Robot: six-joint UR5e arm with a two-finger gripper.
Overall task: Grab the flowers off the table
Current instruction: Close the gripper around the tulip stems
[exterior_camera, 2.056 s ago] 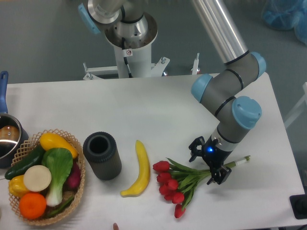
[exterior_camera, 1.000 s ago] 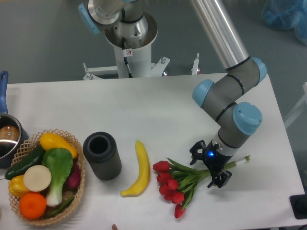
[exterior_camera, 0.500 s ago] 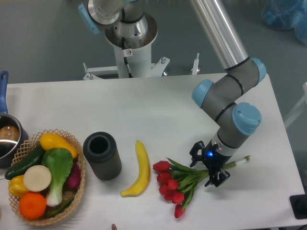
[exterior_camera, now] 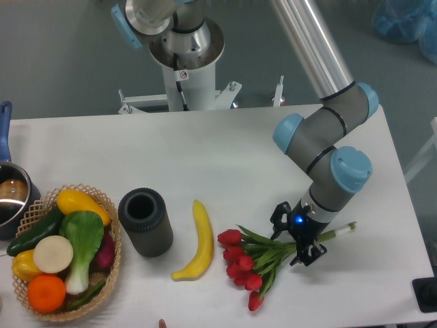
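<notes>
In the fixed camera view, the red tulips (exterior_camera: 256, 263) are seen lying flat on the white worktop (exterior_camera: 205, 157), their long axis running from the blooms left of and below the claw (exterior_camera: 295, 236) to the stem tips just right of it. The bunch is judged light, limp and easily crushed at the heads, so the bundled stems are the place to be gripped. The claw is set low astride those stems, its jaws partly apart on either side; whether contact is made cannot be told.
</notes>
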